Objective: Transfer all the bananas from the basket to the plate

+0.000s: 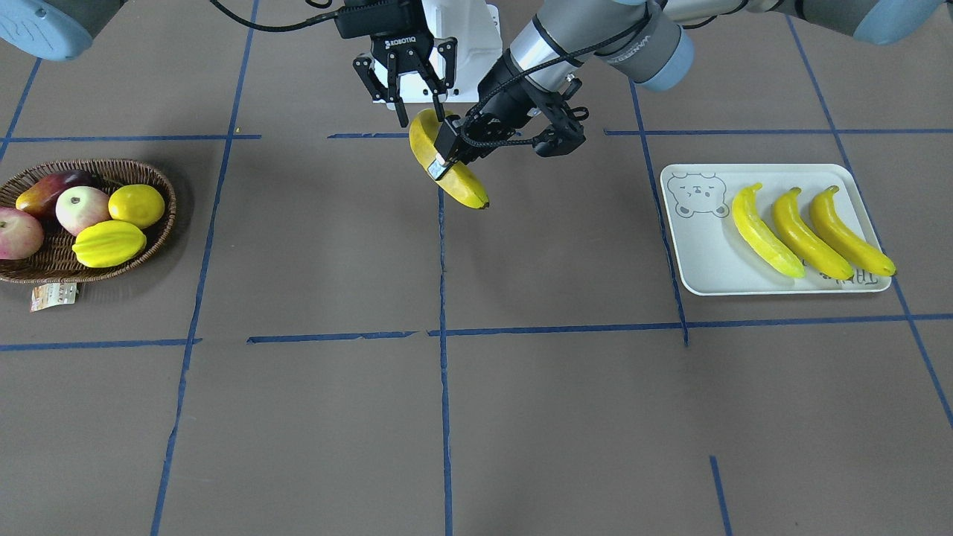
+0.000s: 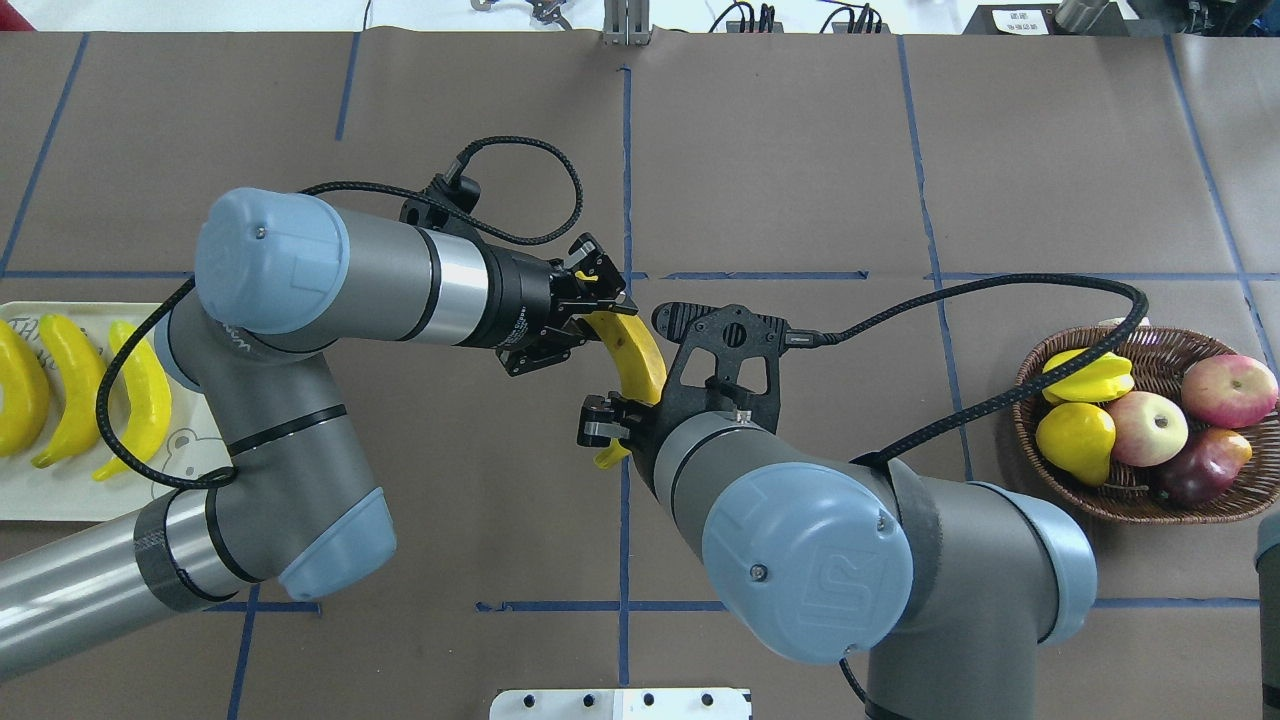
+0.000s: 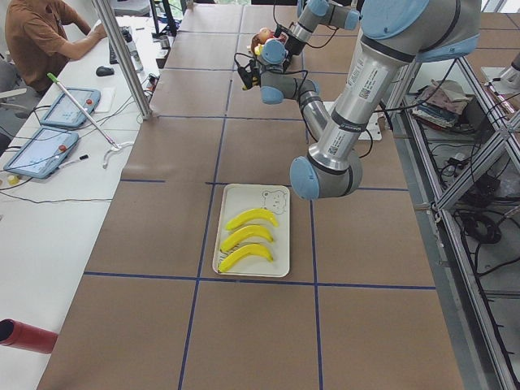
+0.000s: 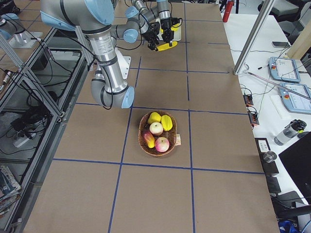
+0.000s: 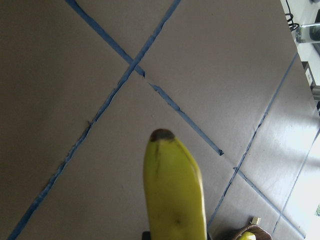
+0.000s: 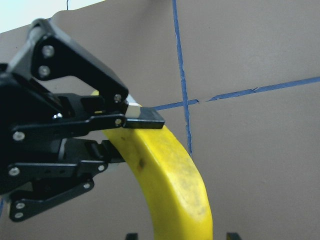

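One banana [image 1: 454, 182] hangs above the middle of the table. My left gripper [image 1: 444, 160] is shut on its middle, with one pad pressed on the peel in the right wrist view. My right gripper [image 1: 421, 117] stands open around the banana's end nearest the robot, its fingertips apart from the peel. Three bananas [image 1: 811, 231] lie side by side on the white plate [image 1: 700, 260]. The wicker basket [image 1: 45, 260] holds apples, a lemon [image 1: 136, 205], a starfruit [image 1: 109, 243] and a dark red fruit.
A paper tag [image 1: 53, 295] lies at the basket's rim. Blue tape lines cross the brown table cover. The white robot base [image 1: 469, 45] stands behind the grippers. A person [image 3: 41, 36] sits at a side desk with tablets.
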{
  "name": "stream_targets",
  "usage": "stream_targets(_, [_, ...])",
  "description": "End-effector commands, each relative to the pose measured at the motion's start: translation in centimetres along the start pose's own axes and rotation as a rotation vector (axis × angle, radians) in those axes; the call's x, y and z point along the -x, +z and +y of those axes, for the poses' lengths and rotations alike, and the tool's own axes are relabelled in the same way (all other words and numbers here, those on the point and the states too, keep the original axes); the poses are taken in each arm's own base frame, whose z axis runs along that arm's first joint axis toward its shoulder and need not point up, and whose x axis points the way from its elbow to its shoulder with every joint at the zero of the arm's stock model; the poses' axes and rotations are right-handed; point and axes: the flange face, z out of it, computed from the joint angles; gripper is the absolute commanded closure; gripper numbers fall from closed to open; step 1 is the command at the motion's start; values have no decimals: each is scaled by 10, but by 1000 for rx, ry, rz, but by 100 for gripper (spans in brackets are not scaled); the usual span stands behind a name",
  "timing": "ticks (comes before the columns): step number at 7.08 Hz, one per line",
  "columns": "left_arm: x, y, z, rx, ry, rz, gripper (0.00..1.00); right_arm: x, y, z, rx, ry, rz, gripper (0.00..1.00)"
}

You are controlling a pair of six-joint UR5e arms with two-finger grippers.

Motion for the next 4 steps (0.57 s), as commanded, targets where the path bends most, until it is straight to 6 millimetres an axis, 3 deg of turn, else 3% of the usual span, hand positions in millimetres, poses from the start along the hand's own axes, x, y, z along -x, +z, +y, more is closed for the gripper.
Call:
stream_targets(1, [1,0,-3,-7,2,-4,100,-2,-11,-4,3,4,-19,0])
stream_targets(3, [4,1,-14,-30,-5,-26,100,-14,-44,-14,14,15,-68,0])
stream_targets(4, [12,2,-33,-62,3,-99,100,-30,-68,-20,41,21,-101,0])
